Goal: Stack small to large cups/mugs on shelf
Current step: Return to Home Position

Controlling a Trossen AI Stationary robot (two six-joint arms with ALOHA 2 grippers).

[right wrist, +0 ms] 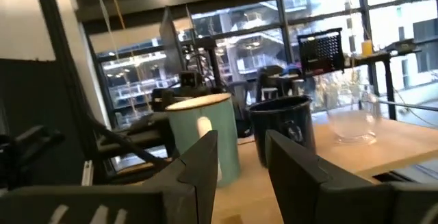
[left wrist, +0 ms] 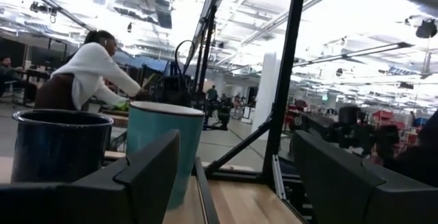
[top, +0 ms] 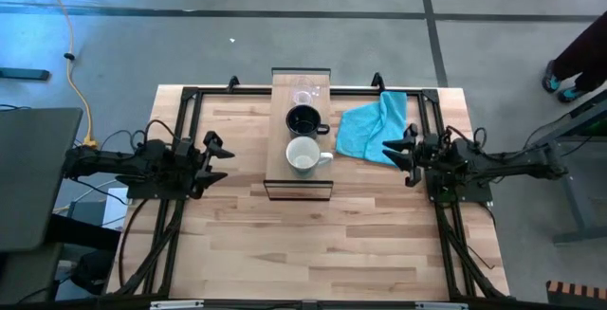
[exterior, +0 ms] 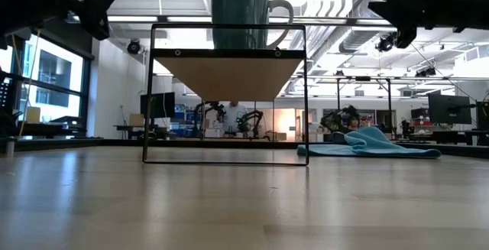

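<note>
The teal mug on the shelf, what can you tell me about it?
The teal mug is teal outside and pale inside, glazed like ceramic, with one loop handle pointing toward the right arm's side. It stands upright, mouth up, apparently empty, on the end of the light-wood shelf farthest from the glass cup, close beside the dark mug. Only the shelf plainly touches it.

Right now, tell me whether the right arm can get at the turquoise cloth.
Likely yes: the right gripper hovers open just beside the turquoise cloth, and nothing stands between them.
</note>
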